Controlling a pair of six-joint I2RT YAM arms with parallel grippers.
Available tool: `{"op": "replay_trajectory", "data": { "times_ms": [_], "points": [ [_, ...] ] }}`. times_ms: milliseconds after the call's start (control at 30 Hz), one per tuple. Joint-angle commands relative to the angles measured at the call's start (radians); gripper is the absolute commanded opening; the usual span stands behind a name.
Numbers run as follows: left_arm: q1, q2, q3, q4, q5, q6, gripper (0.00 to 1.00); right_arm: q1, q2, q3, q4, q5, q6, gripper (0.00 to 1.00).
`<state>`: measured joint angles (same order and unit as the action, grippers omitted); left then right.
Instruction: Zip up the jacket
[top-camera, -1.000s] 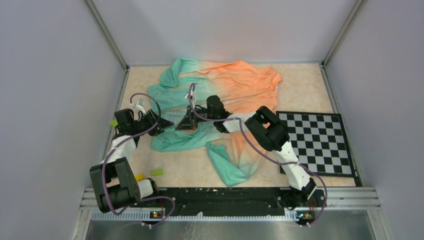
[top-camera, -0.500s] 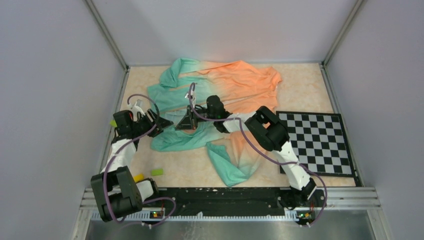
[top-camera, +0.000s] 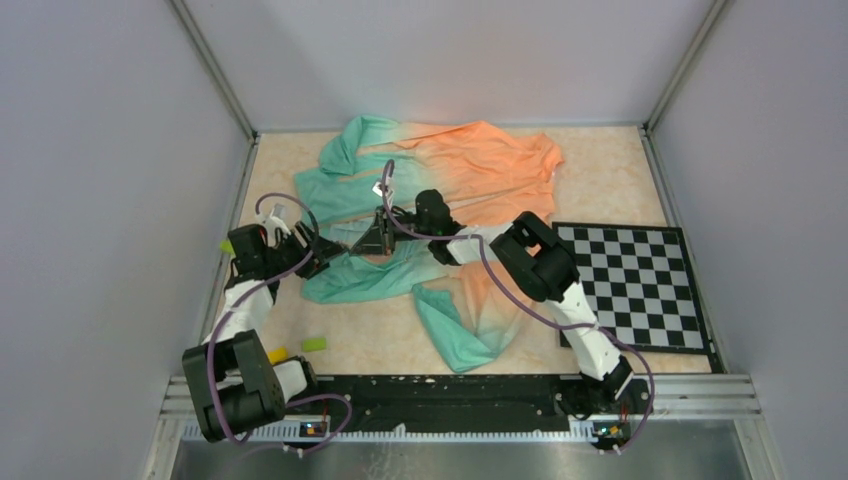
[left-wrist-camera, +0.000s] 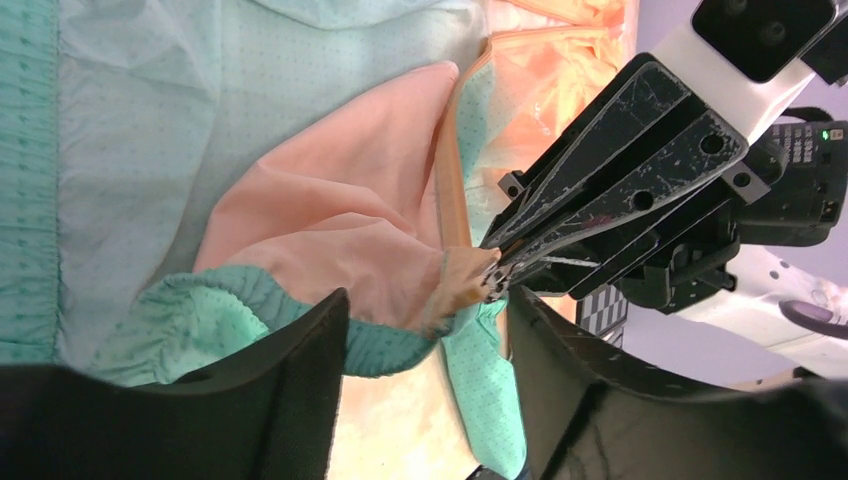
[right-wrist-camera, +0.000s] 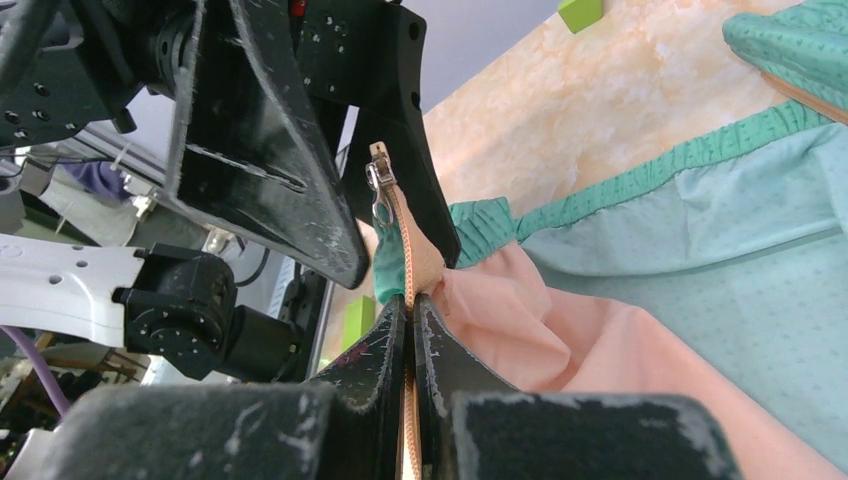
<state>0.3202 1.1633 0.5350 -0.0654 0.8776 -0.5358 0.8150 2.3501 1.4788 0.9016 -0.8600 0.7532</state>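
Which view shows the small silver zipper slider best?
The right wrist view: the small silver zipper slider sits sharp above the right gripper. The left wrist view shows mostly orange tape; the top view hides it.

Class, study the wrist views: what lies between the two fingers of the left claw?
The zipper end of the jacket, with its metal slider, pinched by the right claw; the left claw is open around it. Clearest in the right wrist view.

Top cam overhead; wrist cams close-up, facing each other, share zipper end.
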Motion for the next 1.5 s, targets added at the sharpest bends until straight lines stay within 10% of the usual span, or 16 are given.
{"op": "replay_trajectory", "data": {
  "times_ms": [0,267,800,967,1167,1467],
  "points": [
    [0.007,0.013,-0.01,0.057,0.039,-0.015,0.59,-0.002,-0.007,0.015,0.078,0.0,0.021,0.0],
    [0.01,-0.022,0.016,0.002,0.017,0.017,0.77,-0.004,-0.001,0.014,0.082,0.006,0.032,0.0],
    [0.02,-0.008,0.028,0.029,0.01,-0.008,0.35,-0.002,0.016,0.012,0.109,0.007,0.067,0.0],
    [0.021,0.035,0.12,-0.168,-0.15,0.045,0.0,-0.001,0.004,0.008,0.032,0.038,0.009,0.0],
    [0.022,0.262,0.256,-0.484,-0.333,0.078,0.0,0.006,-0.067,0.067,-0.37,0.233,-0.273,0.24],
    [0.021,0.364,0.256,-0.449,-0.348,0.081,0.0,0.04,0.005,0.351,-0.801,0.531,-0.609,0.53]
  ]
}}
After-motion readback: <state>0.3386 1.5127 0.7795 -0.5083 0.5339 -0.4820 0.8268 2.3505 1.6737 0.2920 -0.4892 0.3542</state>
